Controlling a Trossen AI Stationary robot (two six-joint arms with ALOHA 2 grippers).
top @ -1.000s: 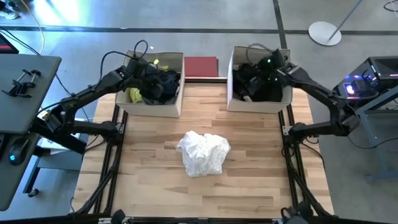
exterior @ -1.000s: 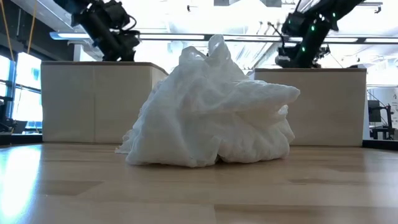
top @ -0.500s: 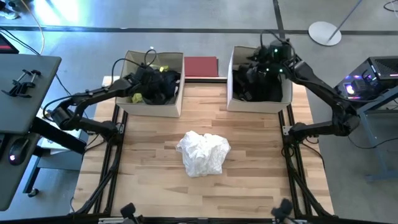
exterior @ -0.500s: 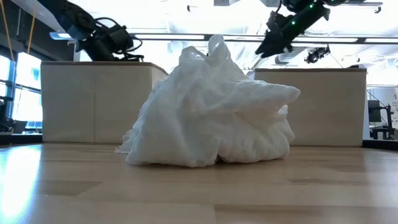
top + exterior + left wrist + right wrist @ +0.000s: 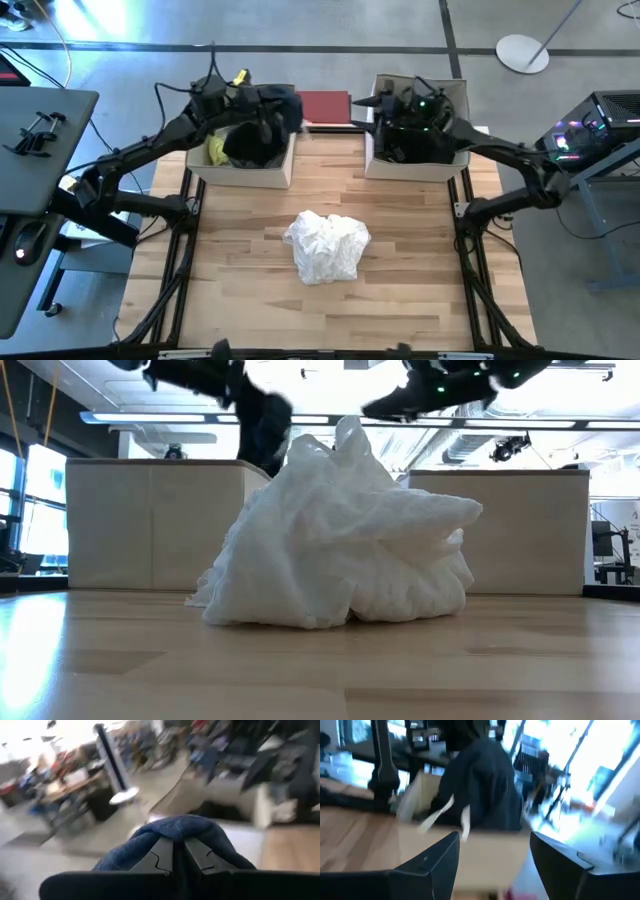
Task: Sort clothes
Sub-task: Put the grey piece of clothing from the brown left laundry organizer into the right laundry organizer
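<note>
My left gripper [image 5: 262,100] is above the left beige box [image 5: 268,176], shut on a dark navy garment [image 5: 280,104] that hangs from it [image 5: 266,430]. More dark clothes [image 5: 250,145] and a neon yellow one [image 5: 215,151] lie in that box. My right gripper [image 5: 377,104] stands open over the left wall of the right box [image 5: 415,167], which holds dark clothes [image 5: 415,140]; nothing is between its fingers [image 5: 427,865]. A crumpled white garment [image 5: 326,246] rests on the table's middle. My left gripper pinches a bunched fold of the navy garment [image 5: 175,827] between its two shut fingers; the cloth wraps over the fingertips. The fingers point roughly level toward the table's right. The garment hangs slack below them, above the left box; whether its lower end touches the pile I cannot tell.
A flat dark red board [image 5: 323,105] lies between the two boxes at the far edge. The wooden table [image 5: 240,300] shows bare around the white garment. A grey desk [image 5: 40,140] stands left of the table, and equipment [image 5: 600,125] to its right.
My left gripper dipped into the left box, then rose and moved toward the table's right with the navy garment, which now hangs lifted above the box. My right gripper came up out of the right box and swung toward the table's left, over that box's left wall.
</note>
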